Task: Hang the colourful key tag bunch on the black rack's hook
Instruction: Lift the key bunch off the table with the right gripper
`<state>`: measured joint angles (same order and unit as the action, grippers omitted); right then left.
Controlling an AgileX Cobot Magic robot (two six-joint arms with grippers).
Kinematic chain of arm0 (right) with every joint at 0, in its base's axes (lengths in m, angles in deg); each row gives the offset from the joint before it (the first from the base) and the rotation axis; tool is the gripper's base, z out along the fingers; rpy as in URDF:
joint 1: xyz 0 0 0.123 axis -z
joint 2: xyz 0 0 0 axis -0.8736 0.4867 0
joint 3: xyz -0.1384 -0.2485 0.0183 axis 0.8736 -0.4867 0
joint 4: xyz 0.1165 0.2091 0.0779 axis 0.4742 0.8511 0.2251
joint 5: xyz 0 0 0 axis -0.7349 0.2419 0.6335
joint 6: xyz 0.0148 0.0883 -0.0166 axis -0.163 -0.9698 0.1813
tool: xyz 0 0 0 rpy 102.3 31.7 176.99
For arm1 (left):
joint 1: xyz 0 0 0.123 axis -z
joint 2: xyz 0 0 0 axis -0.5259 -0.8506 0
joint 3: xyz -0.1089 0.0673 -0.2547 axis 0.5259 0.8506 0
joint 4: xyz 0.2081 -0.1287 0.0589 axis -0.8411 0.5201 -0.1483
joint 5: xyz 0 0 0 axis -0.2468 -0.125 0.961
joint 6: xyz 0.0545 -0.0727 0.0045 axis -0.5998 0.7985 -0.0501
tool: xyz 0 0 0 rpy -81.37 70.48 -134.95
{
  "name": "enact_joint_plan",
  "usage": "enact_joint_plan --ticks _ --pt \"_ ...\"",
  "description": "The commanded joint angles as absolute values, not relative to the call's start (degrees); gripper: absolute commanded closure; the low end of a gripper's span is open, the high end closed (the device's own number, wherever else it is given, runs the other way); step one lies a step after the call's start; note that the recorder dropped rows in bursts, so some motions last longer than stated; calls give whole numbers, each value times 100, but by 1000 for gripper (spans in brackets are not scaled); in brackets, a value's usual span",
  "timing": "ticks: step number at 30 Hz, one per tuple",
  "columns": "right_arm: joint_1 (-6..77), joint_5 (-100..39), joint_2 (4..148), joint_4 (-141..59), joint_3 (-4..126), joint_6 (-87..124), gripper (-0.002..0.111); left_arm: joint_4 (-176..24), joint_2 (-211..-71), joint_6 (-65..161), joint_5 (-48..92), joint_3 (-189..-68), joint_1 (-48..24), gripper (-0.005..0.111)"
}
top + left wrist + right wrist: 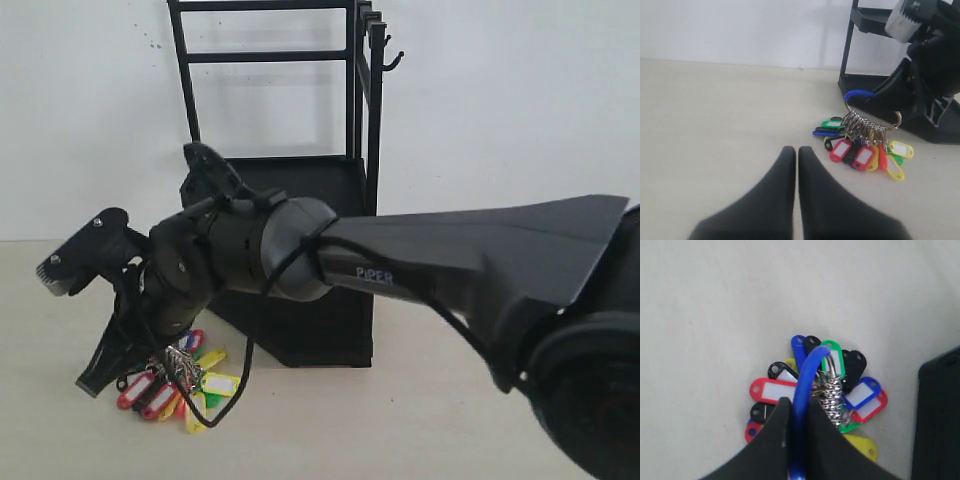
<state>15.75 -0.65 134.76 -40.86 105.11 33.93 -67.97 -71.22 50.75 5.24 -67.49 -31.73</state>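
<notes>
Two right gripper (pixel 796 404) jaws clamp the blue carabiner loop (pixel 809 362) of the colourful key tag bunch (pixel 774 390), tags fanned beyond their tips; left gripper (pixel 796 150) jaws pressed together.

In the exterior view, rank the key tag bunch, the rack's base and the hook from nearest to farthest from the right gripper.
1. key tag bunch: held in the right gripper, low left.
2. rack's base: just behind, to its right.
3. hook: far up, top of the view.
</notes>
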Motion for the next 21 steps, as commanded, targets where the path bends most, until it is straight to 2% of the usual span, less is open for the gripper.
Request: enact_joint_plan --ticks 1,11,18,21 --pt "1564 297 12880 -3682 10529 3449 108 -6826 -7110 5056 569 -6757 -3169 102" --pt "1553 591 11623 -3488 10350 3111 108 -6826 -7110 5056 569 -6757 -3169 102" --pt "923 318 10626 -3513 9040 3996 108 -6826 -7110 5056 569 -6757 -3169 102" --pt "1017 -53 10224 -4305 8708 2297 108 -6826 -7110 5056 569 -6757 -3169 102"
